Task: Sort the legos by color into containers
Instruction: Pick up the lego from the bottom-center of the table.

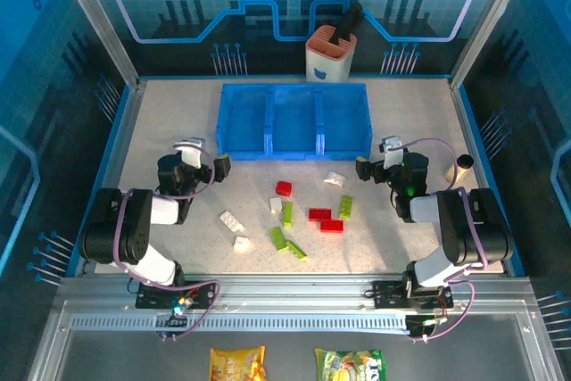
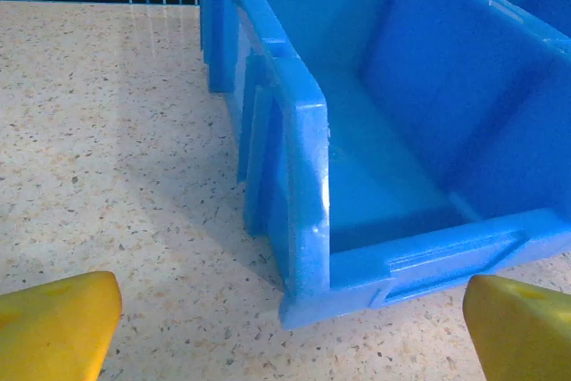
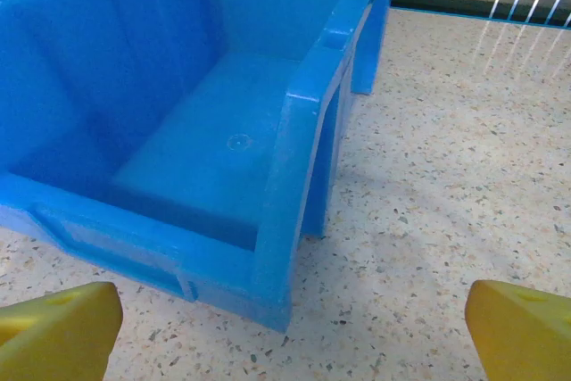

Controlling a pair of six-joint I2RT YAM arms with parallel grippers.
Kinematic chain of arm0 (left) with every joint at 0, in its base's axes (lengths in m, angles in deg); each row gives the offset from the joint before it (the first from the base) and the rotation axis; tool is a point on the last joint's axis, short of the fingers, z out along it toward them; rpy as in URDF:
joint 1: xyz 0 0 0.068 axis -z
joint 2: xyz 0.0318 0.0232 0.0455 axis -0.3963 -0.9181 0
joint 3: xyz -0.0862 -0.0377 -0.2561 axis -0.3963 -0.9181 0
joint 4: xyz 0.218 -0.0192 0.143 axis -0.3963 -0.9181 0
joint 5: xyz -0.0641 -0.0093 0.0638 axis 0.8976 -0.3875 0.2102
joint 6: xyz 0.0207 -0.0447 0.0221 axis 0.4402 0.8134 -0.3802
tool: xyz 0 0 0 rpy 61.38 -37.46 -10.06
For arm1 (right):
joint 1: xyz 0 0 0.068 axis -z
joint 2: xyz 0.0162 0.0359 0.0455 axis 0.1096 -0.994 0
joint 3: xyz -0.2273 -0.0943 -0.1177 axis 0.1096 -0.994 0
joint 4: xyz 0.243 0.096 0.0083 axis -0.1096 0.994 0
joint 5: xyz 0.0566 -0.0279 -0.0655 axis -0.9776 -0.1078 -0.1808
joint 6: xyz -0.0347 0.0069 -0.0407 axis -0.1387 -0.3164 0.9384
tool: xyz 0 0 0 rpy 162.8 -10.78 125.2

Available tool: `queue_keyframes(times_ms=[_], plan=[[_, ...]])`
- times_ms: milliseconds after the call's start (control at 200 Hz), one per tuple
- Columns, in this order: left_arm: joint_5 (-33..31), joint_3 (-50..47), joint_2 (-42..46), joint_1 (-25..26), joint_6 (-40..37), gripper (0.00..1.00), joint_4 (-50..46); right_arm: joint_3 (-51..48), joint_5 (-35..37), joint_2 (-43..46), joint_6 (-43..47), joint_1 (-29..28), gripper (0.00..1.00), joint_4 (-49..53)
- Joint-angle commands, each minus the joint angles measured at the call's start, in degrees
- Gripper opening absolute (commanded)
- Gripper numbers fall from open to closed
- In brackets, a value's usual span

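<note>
Jaws both spread; top view catches legos [image 1: 319, 214], wrist views tray [image 2: 303, 220] corners.

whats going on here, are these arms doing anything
Two robot arms are set up to sort legos by color into a blue tray, but nothing is sorted yet. The red, green and white bricks lie scattered on the table in front of the tray, and its compartments look empty. The left gripper is open at the tray's left front corner and the right gripper is open at its right front corner. Neither holds anything.
</note>
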Motion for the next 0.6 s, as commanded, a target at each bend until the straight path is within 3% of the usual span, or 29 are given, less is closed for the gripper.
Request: queue_keyframes(times_ms=[0,150,595], plan=[[1.93,-0.52,0.36,-0.36,-1.12,0.99,1.99,0.29,-1.09,0.46,0.79,0.51,1.00,-2.08],[-1.19,0.05,0.20,-0.36,-0.18,0.99,1.14,0.26,-1.05,0.47,0.79,0.54,1.00,-2.12],[-1.22,0.01,0.19,-0.35,-0.26,0.99,1.19,0.26,-1.09,0.45,0.79,0.53,1.00,-2.12]])
